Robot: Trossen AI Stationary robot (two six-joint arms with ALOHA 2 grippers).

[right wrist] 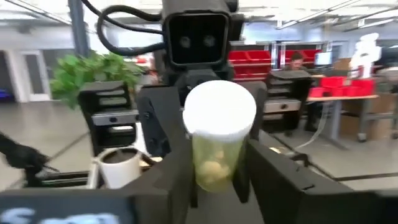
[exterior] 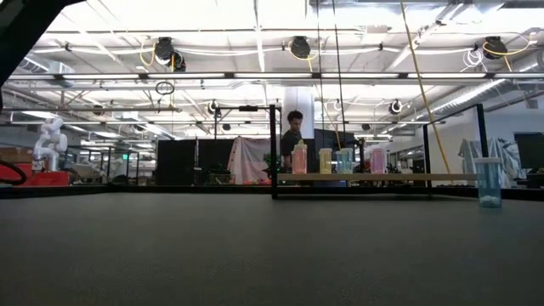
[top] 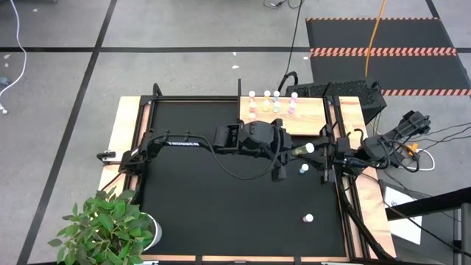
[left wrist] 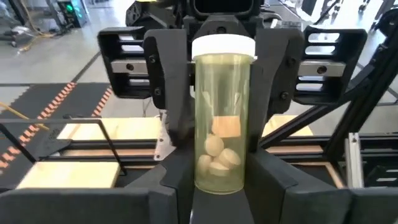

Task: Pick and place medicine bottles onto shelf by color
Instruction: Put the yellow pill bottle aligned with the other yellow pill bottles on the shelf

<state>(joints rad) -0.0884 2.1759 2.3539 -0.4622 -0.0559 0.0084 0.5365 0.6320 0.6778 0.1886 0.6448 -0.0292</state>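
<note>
A yellow-green medicine bottle point(top: 302, 149) with a white cap hangs level above the black mat, cap toward the table's right. My left gripper point(top: 293, 151) reaches in from the left and is shut on the bottle's point(left wrist: 222, 124) bottom end. My right gripper point(top: 318, 151) faces it from the right, open, its fingers point(left wrist: 174, 87) standing on either side of the cap end point(right wrist: 219, 118). The shelf point(top: 309, 118) lies at the far right of the mat with several bottles point(top: 265, 103) upright on it. Two more bottles point(top: 304, 168) point(top: 308, 218) stand on the mat. My left gripper pinches the bottle's bottom end point(left wrist: 219, 177) between its two fingers point(left wrist: 171, 186). The fingers come in about level from the table's left and lie along the bottle. The bottle sticks out beyond them toward the right arm, lifted clear of the mat.
A potted plant point(top: 110, 228) stands at the near left corner. In the low view the shelf board point(exterior: 374, 177) carries pink, yellow and teal bottles point(exterior: 325, 160), and a blue bottle point(exterior: 489, 181) stands on the mat at the right. A person point(exterior: 293, 136) shows far behind.
</note>
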